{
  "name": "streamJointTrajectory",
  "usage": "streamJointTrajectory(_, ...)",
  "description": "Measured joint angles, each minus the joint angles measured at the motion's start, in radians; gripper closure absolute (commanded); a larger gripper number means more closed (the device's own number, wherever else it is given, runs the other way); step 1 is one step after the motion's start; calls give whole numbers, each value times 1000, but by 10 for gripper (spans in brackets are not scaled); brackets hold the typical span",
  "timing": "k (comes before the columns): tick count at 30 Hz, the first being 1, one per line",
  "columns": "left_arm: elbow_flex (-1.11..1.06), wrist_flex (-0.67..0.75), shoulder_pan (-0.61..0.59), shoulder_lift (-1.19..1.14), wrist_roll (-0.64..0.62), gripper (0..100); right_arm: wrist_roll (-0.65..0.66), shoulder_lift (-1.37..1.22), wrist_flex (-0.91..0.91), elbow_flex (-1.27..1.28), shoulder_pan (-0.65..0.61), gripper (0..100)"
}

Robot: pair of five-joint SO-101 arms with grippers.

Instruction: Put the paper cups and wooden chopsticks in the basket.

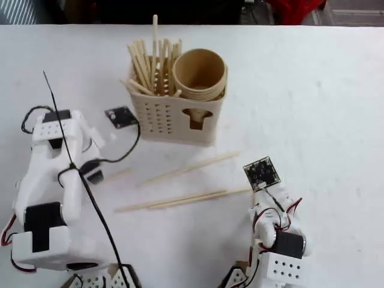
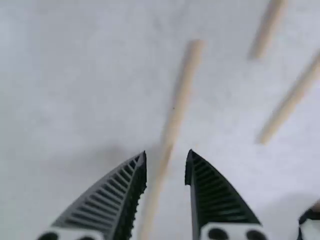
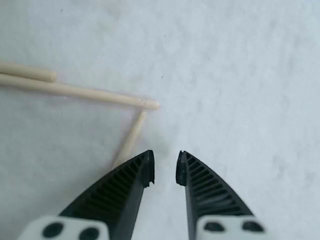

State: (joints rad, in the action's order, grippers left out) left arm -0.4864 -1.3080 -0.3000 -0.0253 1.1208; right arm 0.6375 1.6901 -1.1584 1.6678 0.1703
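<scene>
Slippage is the chief risk at the left claw (image 2: pixel 166 155). Its jaws stand spread, straddling a chopstick (image 2: pixel 181 95) that lies flat on the worktop (image 1: pixel 324 96), and nothing is pinched yet. The chopstick runs nearly along the jaws rather than across them. A closing squeeze may therefore roll it aside, or catch it lengthwise so that it swings or drops on the lift. Going too low could also jam the tips against the worktop.

The right claw (image 3: pixel 165 157) hangs empty with its jaws only slightly parted, just beside the ends of two sticks (image 3: pixel 85 92). That narrow gap may push a stick away instead of taking it in.

The basket (image 1: pixel 174 123) stands beyond the loose sticks (image 1: pixel 180 201) and already holds the cups (image 1: pixel 200 73) and a crowded bundle (image 1: pixel 147 66). A long chopstick brought in at a slant could catch the rim or the bundle, fall outside, or nudge the light basket. Both arms working the same patch of loose sticks could also bump each other.
</scene>
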Motion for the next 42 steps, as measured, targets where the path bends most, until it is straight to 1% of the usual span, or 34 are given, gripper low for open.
streamJointTrajectory(3, -78, 23, 20, 2, 17, 860, 0, 0, 0, 0, 0, 911)
streamJointTrajectory(7, -135, 157, 21, 2, -2, 860, 0, 0, 0, 0, 2, 911)
streamJointTrajectory(11, -140, 233, 21, 2, -11, 860, 0, 0, 0, 0, 2, 911)
streamJointTrajectory(14, -147, 262, 21, 2, -11, 860, 0, 0, 0, 0, 2, 911)
streamJointTrajectory(21, -219, 299, 63, 20, -14, 860, 0, 0, 0, 0, 2, 912)
streamJointTrajectory(24, -219, 299, 66, 20, -41, 865, 0, 0, 0, 0, 2, 912)
streamJointTrajectory(29, -219, 299, 66, 21, -51, 867, 0, 0, 0, 0, 2, 913)
streamJointTrajectory(31, -219, 299, 66, 21, -51, 904, 0, 0, 0, 0, 2, 913)
streamJointTrajectory(33, -219, 293, 74, 21, -57, 975, 0, 0, 0, 0, 2, 913)
streamJointTrajectory(40, -227, 272, 101, 20, -64, 978, 0, 0, 0, 0, 2, 913)
streamJointTrajectory(42, -210, 242, 101, 23, -64, 978, 0, 0, 0, 0, 2, 913)
